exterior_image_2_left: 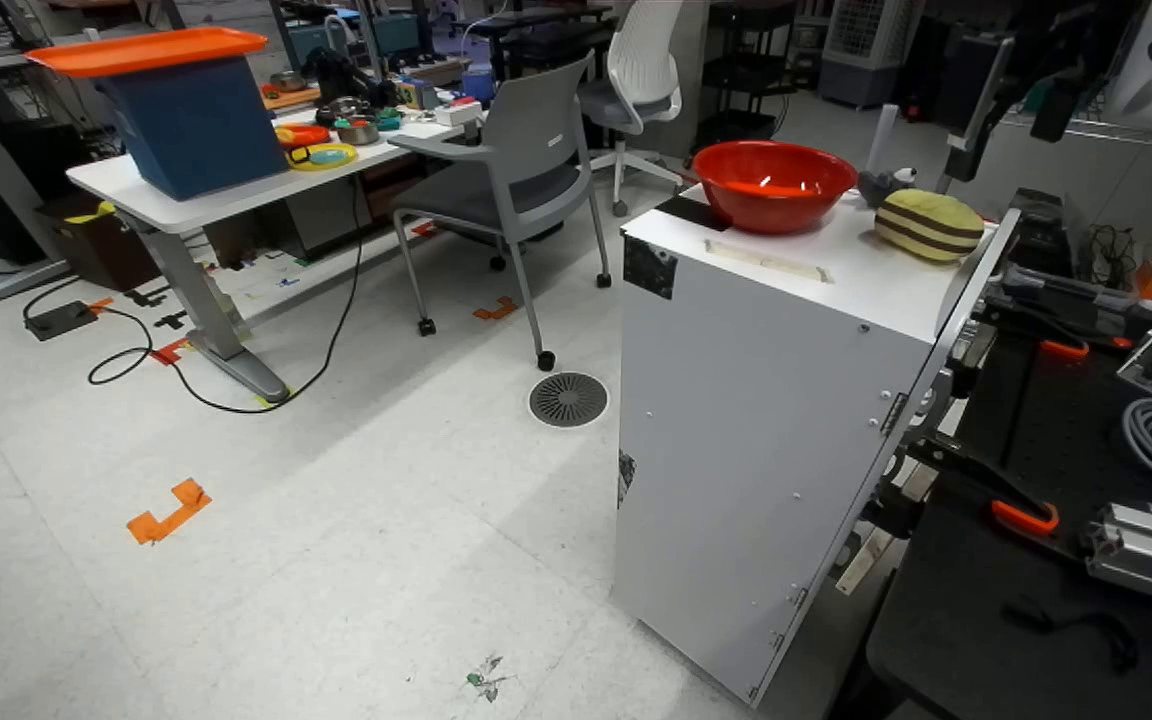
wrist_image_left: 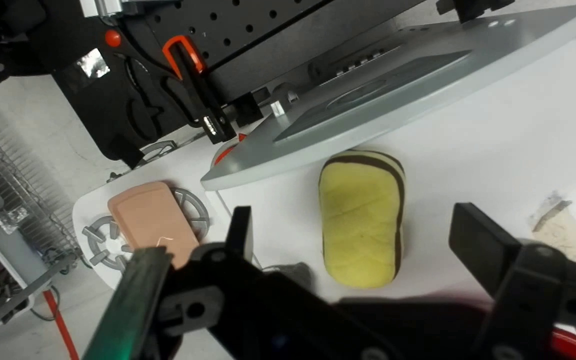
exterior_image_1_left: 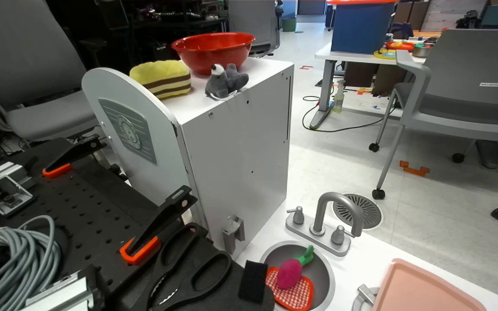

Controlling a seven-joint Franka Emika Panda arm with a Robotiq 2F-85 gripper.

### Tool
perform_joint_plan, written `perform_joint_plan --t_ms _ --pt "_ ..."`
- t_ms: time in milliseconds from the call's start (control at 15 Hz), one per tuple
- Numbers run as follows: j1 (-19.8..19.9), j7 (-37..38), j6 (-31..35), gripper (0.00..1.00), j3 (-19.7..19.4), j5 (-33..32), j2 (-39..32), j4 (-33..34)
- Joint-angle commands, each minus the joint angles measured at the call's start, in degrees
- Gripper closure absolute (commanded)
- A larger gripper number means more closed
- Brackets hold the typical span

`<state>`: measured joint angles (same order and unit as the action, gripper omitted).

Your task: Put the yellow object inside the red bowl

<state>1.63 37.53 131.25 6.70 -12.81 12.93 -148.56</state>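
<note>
My gripper [wrist_image_left: 360,240] is standing wide apart, clamping nothing. The oblong, brown-striped yellow plush [exterior_image_1_left: 161,77] is lying on the white surface [exterior_image_2_left: 881,285], by the edge with the rounded panel [exterior_image_1_left: 158,134]; the glossy, round red plastic bowl [exterior_image_1_left: 214,52] is sitting toward the opposite edge. I'm judging grasp, lift and placement all undone.

Yellow object [exterior_image_1_left: 161,78] (striped brown) lies near upright, glossy red bowl [exterior_image_1_left: 214,54].

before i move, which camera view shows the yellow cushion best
The wrist view: it looks down on the yellow cushion, its top unblocked, framed by the open claw. Both exterior views show it smaller, with brown side stripes; in an exterior view a pale panel hides part of it.
</note>
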Motion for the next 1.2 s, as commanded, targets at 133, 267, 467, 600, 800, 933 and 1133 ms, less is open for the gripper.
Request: perform_joint_plan --t_ms 133,267,467,600,800,933,1133 --pt "1.82 -0.86 -3.11 0.00 -0.08 -7.74 0.29 1.73" --pt "1.84 -1.30 -2.70 0.00 -0.03 -10.44 -0.64 2.74" --pt "1.42 -2.62 -1.54 0.00 -0.23 -11.72 -1.96 3.92" --pt "1.17 -3.33 -0.93 0.00 -0.25 -11.95 -2.46 4.28" --pt "0.73 -3.19 -0.07 0.00 0.01 -12.30 -2.22 3.76" --pt "0.31 -3.22 1.62 0.00 -0.04 -11.32 -1.90 3.04" --pt "0.03 -4.29 5.37 0.00 -0.66 -8.69 -1.75 1.93"
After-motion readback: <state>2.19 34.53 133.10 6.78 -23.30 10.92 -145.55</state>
